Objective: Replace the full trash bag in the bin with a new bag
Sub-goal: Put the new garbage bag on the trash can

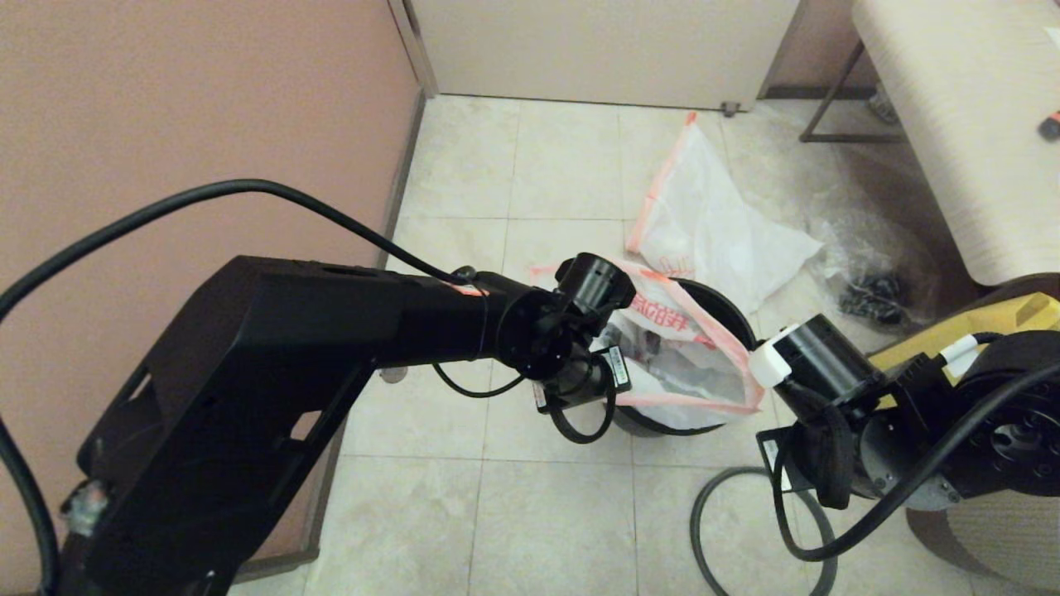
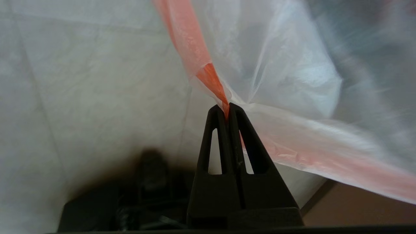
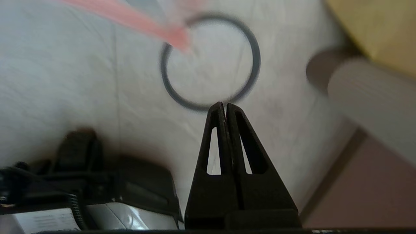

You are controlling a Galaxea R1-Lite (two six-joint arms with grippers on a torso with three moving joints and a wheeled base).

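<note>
We're early on: the full trash bag (image 1: 691, 364) sits in the bin (image 1: 729, 310) at centre. Our left gripper (image 2: 226, 109) pinches its orange hem (image 2: 185, 35) at the bag's 9 o'clock; right gripper (image 3: 224, 107), fingers pressed together, holds nothing we can see, at 3. The new bag (image 1: 712, 223) lies on the floor at 12. Lift-out, relining still left.

You've got a beige tiled floor (image 1: 563, 513) carrying the black bin (image 1: 720, 306) at center, a flat white bag (image 1: 712, 223) at its 12 o'clock, a clear wrinkly bag (image 1: 869, 273) at 2 o'clock, and a thin grey ring (image 3: 211, 61) lying on the tiles.
</note>
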